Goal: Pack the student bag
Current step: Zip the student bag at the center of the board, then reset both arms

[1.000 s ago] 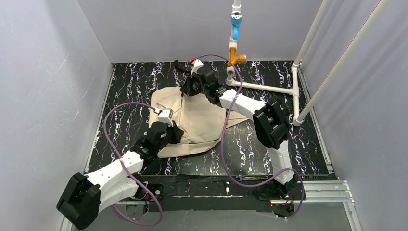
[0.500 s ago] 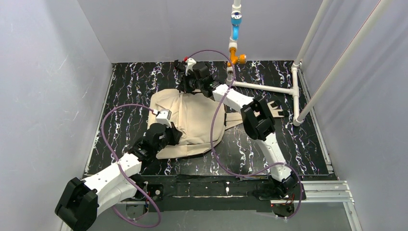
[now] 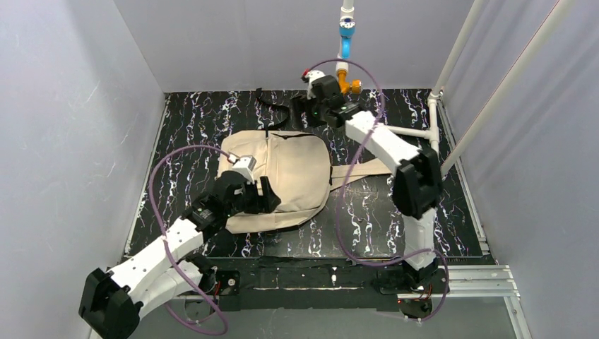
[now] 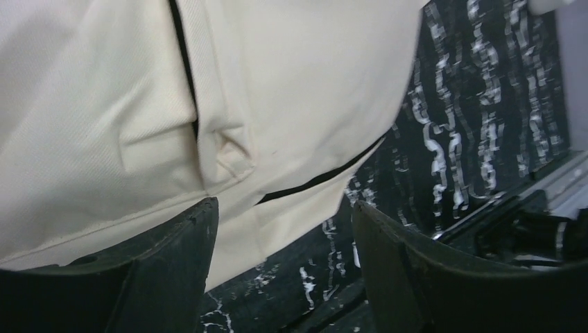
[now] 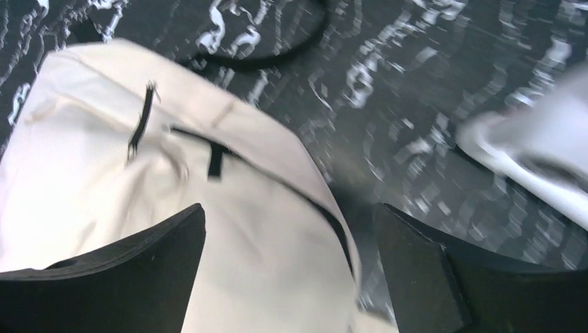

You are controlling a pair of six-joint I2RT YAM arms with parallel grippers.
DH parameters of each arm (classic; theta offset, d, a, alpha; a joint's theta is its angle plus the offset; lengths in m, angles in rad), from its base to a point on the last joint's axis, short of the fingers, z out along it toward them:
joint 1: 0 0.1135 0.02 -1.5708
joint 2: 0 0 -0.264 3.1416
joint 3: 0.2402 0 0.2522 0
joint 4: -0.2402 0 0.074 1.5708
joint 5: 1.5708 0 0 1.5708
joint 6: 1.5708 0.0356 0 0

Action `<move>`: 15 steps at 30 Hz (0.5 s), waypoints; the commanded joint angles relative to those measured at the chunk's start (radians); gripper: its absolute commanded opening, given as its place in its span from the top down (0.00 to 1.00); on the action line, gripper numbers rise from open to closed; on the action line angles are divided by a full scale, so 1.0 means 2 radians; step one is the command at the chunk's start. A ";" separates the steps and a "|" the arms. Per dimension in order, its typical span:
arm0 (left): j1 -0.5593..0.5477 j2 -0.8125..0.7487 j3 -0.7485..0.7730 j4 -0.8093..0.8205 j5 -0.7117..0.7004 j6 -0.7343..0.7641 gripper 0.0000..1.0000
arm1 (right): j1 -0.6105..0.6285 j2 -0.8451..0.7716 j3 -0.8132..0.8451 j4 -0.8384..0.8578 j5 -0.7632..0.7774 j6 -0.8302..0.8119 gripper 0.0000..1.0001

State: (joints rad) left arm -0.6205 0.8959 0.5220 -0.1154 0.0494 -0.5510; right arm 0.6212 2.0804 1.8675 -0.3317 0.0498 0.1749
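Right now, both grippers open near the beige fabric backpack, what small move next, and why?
Probably draw the right gripper back, away from the beige fabric backpack: it hangs open by the far edge, nothing is held, and the open left gripper hovers over the near edge.

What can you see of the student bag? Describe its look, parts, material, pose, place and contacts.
The student bag is a beige soft fabric backpack lying flat on the marbled table, rounded top toward the right. Black zip lines cross it, a black loop lies beyond its far edge, and a beige strap trails right. The open left claw hangs over its near edge, the open right claw by its far edge.
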 commanded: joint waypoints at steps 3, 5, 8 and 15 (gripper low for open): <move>0.002 -0.067 0.122 -0.132 0.006 -0.007 0.22 | 0.008 -0.218 -0.099 -0.167 0.108 -0.002 0.01; 0.003 -0.086 0.166 -0.167 0.002 0.001 0.17 | 0.008 -0.283 -0.139 -0.197 0.140 0.001 0.02; 0.004 -0.103 0.238 -0.217 -0.003 0.021 0.15 | 0.008 -0.379 -0.193 -0.214 0.187 0.024 0.01; 0.004 -0.119 0.334 -0.270 -0.045 0.041 0.12 | 0.008 -0.497 -0.262 -0.170 0.107 0.006 0.02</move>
State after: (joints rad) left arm -0.6174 0.6689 1.1492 -0.5327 0.0181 -0.5056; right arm 0.6617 1.1530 1.3712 -0.7628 0.2714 0.1997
